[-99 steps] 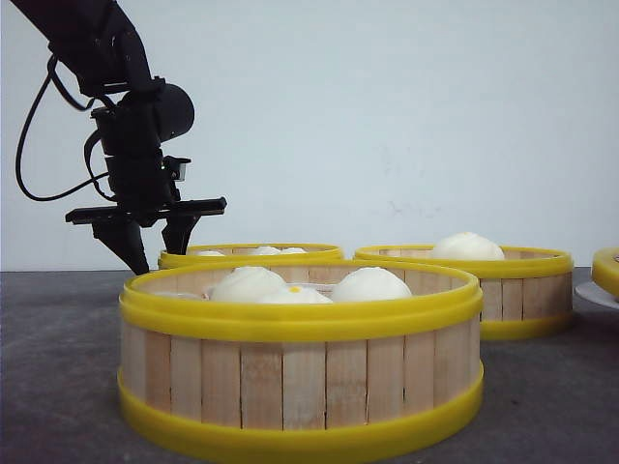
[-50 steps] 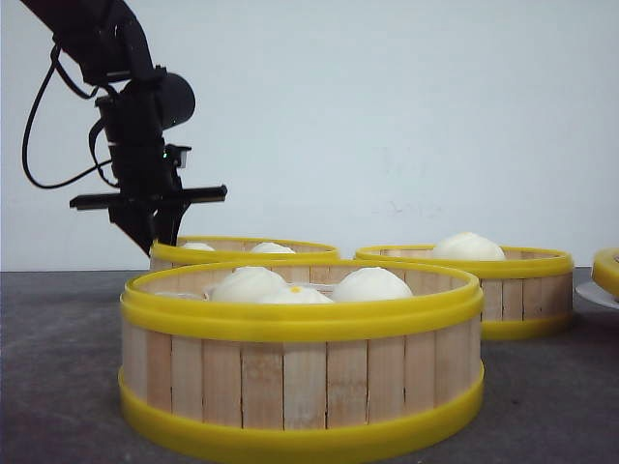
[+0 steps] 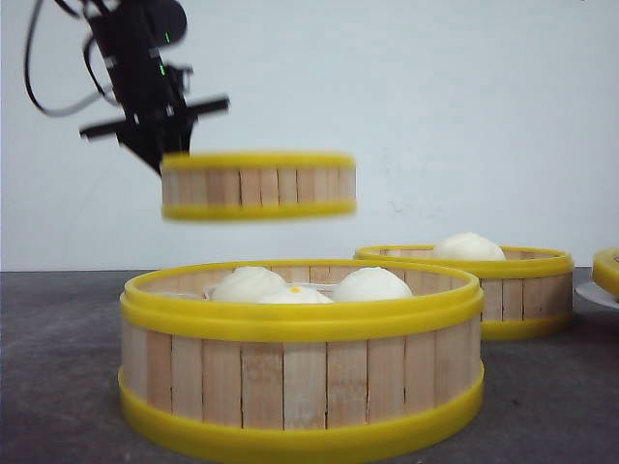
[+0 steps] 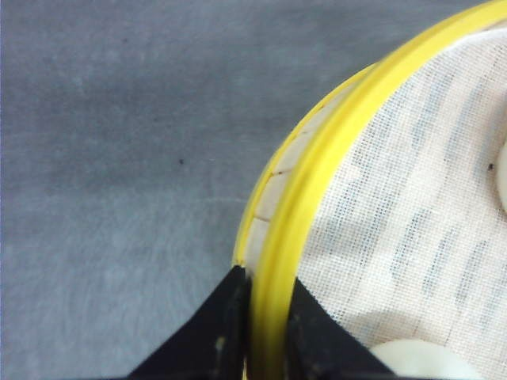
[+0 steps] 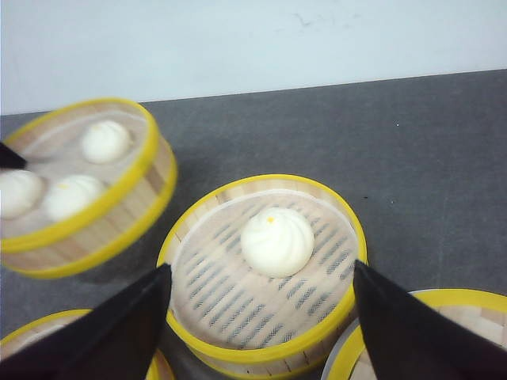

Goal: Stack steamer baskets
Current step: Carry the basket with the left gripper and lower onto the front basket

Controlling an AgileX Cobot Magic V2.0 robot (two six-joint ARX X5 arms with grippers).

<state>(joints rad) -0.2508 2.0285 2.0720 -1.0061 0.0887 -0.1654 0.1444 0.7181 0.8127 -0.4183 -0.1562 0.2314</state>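
Observation:
My left gripper (image 3: 162,155) is shut on the yellow rim of a steamer basket (image 3: 258,186) and holds it in the air above the table. In the left wrist view the black fingers (image 4: 226,332) pinch that rim (image 4: 317,174), one inside and one outside, with a bun at the edge. A second basket (image 3: 300,358) holding three buns stands nearest the camera. A third basket (image 3: 464,285) with one bun (image 5: 277,240) sits at the back right. My right gripper (image 5: 261,317) hangs open above that one-bun basket (image 5: 265,317). The lifted basket (image 5: 79,182) carries three buns.
Another basket (image 3: 607,269) rests on a white plate (image 3: 592,293) at the far right edge, also seen as a yellow rim (image 5: 444,305) by my right finger. The grey tabletop (image 4: 119,158) lies below, and a white wall stands behind.
The left gripper has closed on the back-left basket's rim and raised it off the table, well above the other baskets. The other baskets have not moved.

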